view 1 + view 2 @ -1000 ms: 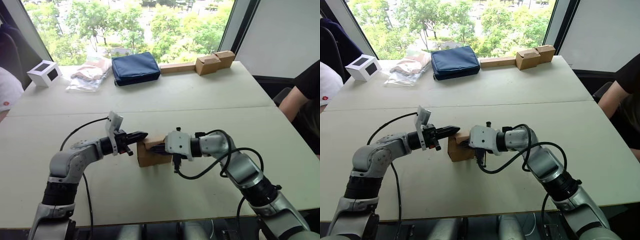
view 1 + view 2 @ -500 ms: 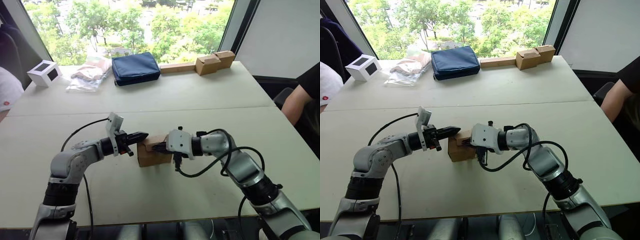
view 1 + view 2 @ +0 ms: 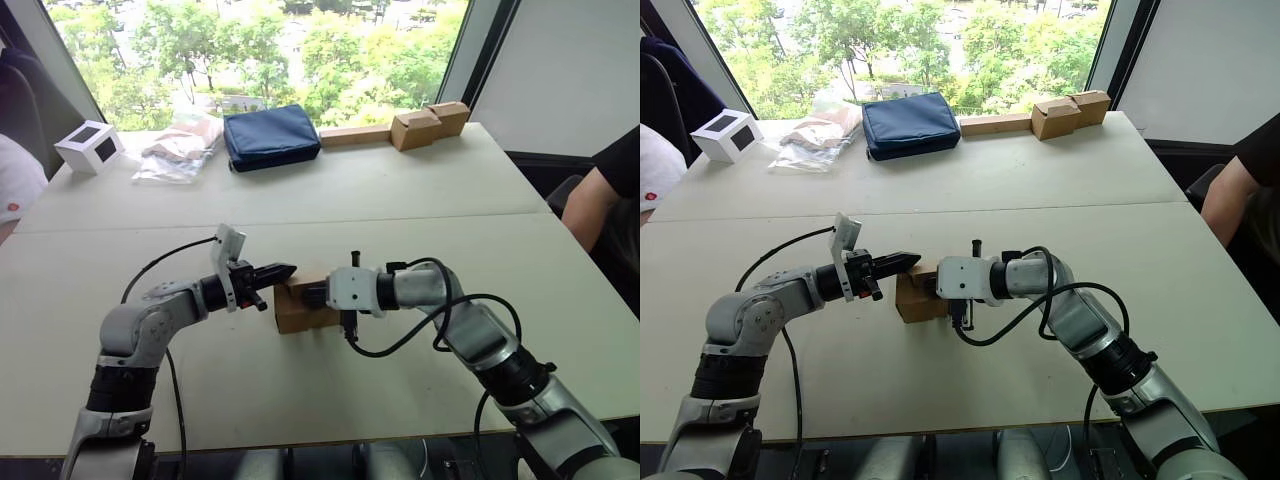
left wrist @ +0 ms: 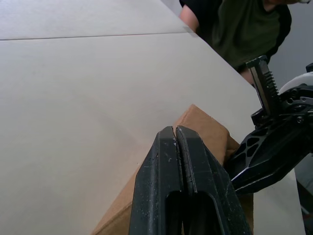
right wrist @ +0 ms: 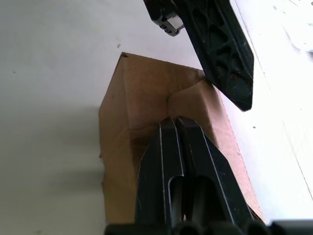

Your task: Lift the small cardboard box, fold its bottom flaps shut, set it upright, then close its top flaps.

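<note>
Office/lab: 2 pale tables (image 3: 400, 190), big window (image 3: 260, 50).

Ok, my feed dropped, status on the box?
Both grippers shut: left gripper and right gripper tips on the top flaps. Small cardboard box upright on table. Nothing in the way.

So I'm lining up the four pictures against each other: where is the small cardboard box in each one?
Left eye view: the box sits on the table near the middle, between the two grippers.
Right eye view: the box is a little left of centre.
Left wrist view: it lies behind the shut left gripper.
Right wrist view: it lies under the shut right gripper.
Shared landmark: the other arm's black fingers beside the box.
</note>
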